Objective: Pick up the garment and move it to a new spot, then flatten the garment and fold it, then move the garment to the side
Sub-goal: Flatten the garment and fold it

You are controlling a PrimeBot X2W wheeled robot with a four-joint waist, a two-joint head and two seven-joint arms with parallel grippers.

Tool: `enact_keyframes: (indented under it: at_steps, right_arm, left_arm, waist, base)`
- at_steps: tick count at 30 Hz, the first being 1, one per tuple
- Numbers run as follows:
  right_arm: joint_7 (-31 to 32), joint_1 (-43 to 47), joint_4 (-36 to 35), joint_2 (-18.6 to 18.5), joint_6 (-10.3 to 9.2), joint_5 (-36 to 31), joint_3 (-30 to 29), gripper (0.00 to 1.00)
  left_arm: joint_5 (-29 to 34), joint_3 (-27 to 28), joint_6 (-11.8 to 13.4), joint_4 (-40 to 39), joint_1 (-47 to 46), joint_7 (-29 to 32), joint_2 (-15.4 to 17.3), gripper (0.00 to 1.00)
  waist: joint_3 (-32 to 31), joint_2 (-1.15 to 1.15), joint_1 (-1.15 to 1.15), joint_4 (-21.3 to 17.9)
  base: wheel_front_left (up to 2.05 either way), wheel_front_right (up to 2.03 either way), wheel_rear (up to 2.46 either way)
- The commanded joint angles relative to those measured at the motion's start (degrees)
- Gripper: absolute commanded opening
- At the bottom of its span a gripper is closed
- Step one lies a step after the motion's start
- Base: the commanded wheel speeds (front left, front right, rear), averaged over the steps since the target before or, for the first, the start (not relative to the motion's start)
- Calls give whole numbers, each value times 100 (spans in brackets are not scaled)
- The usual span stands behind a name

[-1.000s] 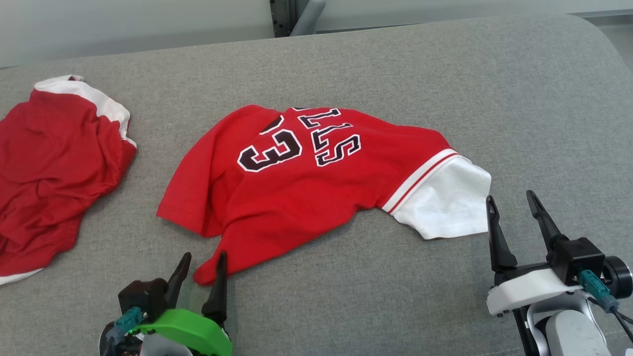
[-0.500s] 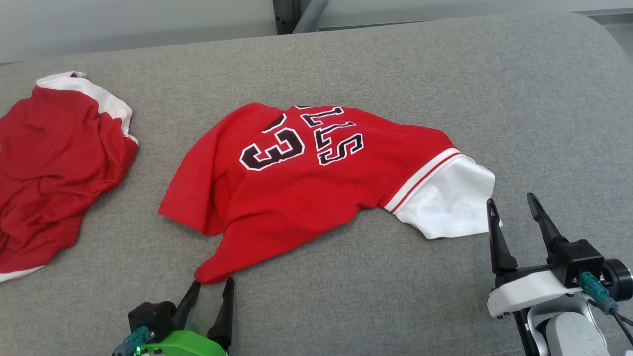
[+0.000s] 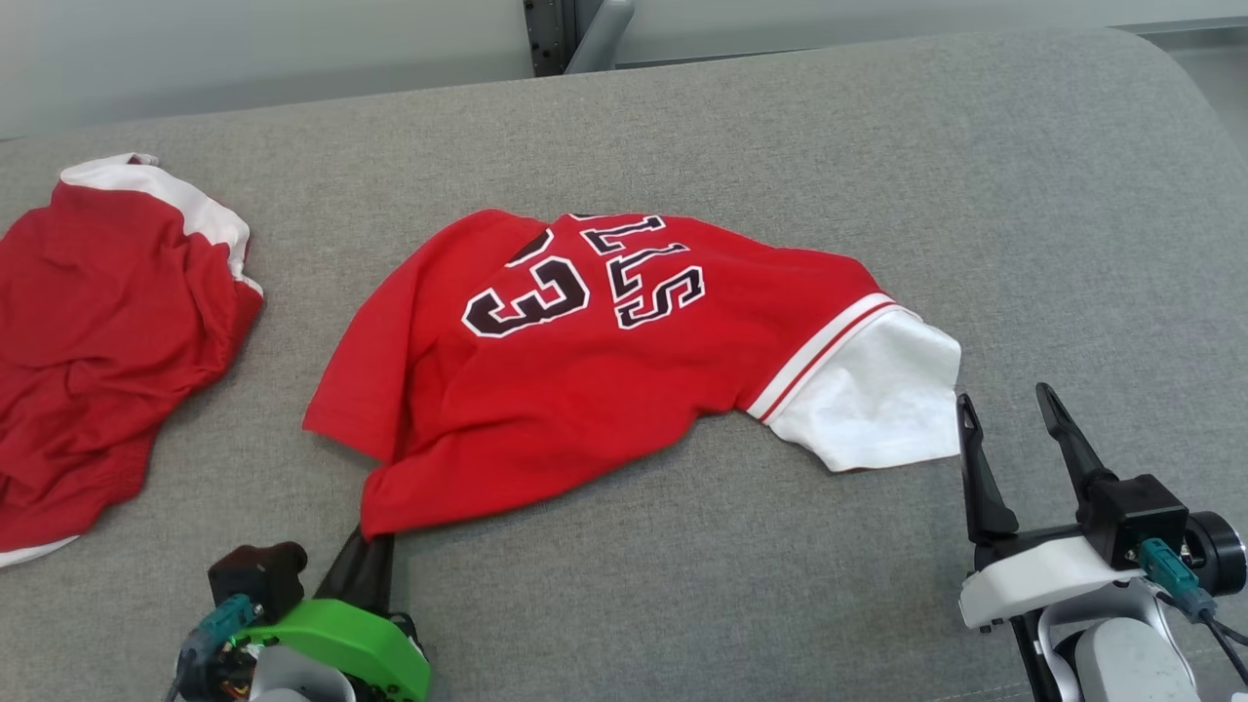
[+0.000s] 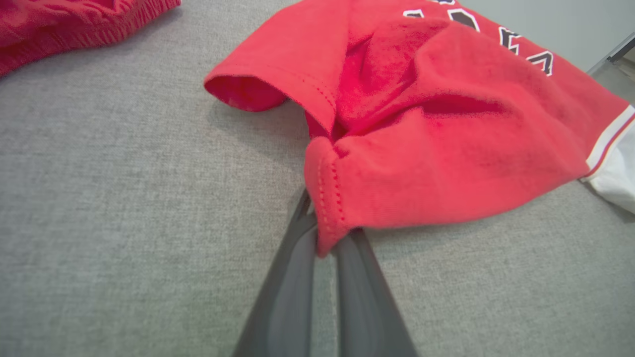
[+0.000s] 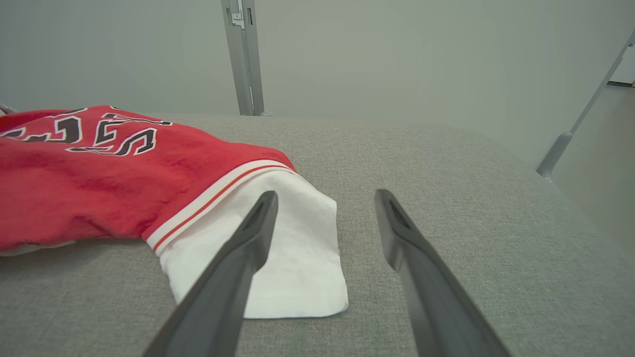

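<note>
The garment (image 3: 585, 390) is a red jersey with black-and-white lettering and a white sleeve, lying crumpled in the middle of the grey padded surface. My left gripper (image 3: 370, 541) is shut on the jersey's near red corner. In the left wrist view that hemmed corner (image 4: 330, 218) is pinched between the two dark fingers (image 4: 292, 287). My right gripper (image 3: 1004, 409) stands open just right of the white sleeve (image 3: 877, 400). In the right wrist view the sleeve (image 5: 278, 258) lies partly behind the left finger, with its end showing between the fingers.
A second red garment (image 3: 97, 331) with white trim lies bunched at the left edge of the grey surface (image 3: 780, 146). A metal post (image 3: 551, 34) and a pale wall stand behind it. The surface curves down at the far right.
My left gripper shut on the jersey's near corner. That corner now sits slightly further left. The right gripper has stayed in place.
</note>
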Motion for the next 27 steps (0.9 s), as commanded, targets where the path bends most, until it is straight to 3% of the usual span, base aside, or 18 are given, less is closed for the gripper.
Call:
enact_keyframes:
  at_steps: [1, 8, 15, 17, 19, 23, 24, 25, 27]
  right_arm:
    - [-18, 48, -4, -17, -2, 23, -23, 100]
    - [-18, 120, -4, -18, -2, 64, -44, 100]
    - [-18, 107, 20, -18, -2, 113, -6, 100]
    - [-18, 114, 14, -18, -2, 120, 2, 100]
    - [-18, 118, 4, -18, -2, 120, 4, 100]
    - [-18, 112, 7, -17, -2, 119, 0, 100]
    - [-18, 104, 10, -19, -2, 116, 3, 100]
    - [-18, 87, 13, -18, -2, 112, 8, 100]
    - [-18, 53, 7, -18, -2, 100, 2, 100]
  left_arm:
    - [89, 100, 45, -114, -81, 1, 104, 0]
    - [628, 204, 440, -1253, -3, 205, 723, 0]
    - [1164, 31, 1055, -2609, 256, 859, 1383, 0]
    - [1325, -66, 1210, -2801, 390, 952, 1414, 14]
    - [1510, -217, 1341, -2806, 472, 1006, 1448, 16]
    - [1902, -748, 1404, -2361, 541, 1068, 1152, 38]
    - [2027, -886, 1376, -2193, 523, 1106, 1124, 56]
    - [2013, -966, 1342, -2055, 515, 1132, 1047, 66]
    - [2102, -1162, 1276, -1726, 485, 1200, 933, 73]
  waist:
    - [-13, 0, 0, 0]
    - [-55, 0, 0, 89]
    - [-102, 0, 0, 127]
    - [-95, 0, 0, 127]
    - [-75, 0, 0, 132]
    - [-26, 0, 0, 163]
    - [-21, 0, 0, 166]
    - [-12, 0, 0, 166]
    - [9, 0, 0, 175]
  base:
    - [0, 0, 0]
    - [0, 0, 0]
    - [0, 0, 0]
    - [0, 0, 0]
    - [0, 0, 0]
    - [0, 0, 0]
    - [0, 0, 0]
    - [0, 0, 0]
    - [0, 0, 0]
